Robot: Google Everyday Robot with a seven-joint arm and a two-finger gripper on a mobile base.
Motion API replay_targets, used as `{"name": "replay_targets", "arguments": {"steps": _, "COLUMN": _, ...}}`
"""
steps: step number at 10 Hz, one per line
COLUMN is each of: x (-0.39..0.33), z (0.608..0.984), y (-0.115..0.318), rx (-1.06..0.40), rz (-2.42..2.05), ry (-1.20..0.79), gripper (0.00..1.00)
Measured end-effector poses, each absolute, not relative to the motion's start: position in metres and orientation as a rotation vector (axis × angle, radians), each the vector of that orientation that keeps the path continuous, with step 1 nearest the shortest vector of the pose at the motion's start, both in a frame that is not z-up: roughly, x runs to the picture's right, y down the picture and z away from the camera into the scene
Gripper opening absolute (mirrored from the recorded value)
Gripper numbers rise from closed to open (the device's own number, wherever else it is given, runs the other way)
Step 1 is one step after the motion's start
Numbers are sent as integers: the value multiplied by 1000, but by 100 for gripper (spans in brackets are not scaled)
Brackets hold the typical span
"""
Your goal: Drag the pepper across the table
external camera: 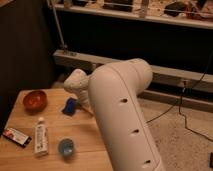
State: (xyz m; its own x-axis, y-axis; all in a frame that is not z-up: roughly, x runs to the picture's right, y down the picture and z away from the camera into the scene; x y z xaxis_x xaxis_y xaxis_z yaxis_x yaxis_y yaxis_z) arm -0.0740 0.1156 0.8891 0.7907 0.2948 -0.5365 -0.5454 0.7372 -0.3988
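Pale plank table (22, 117) is lying under the bent arm. The gripper (81, 97) is reaching low beside the blue piece (70, 106), probably to drag the pepper, which is hidden. Whether its jaws are apart or together cannot be told.

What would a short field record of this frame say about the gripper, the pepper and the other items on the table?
gripper: low over the far side of the table, just right of the blue piece, largely behind the white arm
pepper: not visible; possibly hidden by the arm
orange-red bowl: far left corner
blue piece: flat, right of the bowl
white tube: lying near the front left
dark packet: at the left edge, beside the tube
small blue cup: right of the tube
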Motion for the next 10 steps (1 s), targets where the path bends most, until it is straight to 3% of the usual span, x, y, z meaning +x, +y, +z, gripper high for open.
{"name": "replay_targets", "arguments": {"steps": 10, "x": -84, "z": 897, "y": 104, "rx": -563, "rz": 493, "ry": 465, "gripper": 21}}
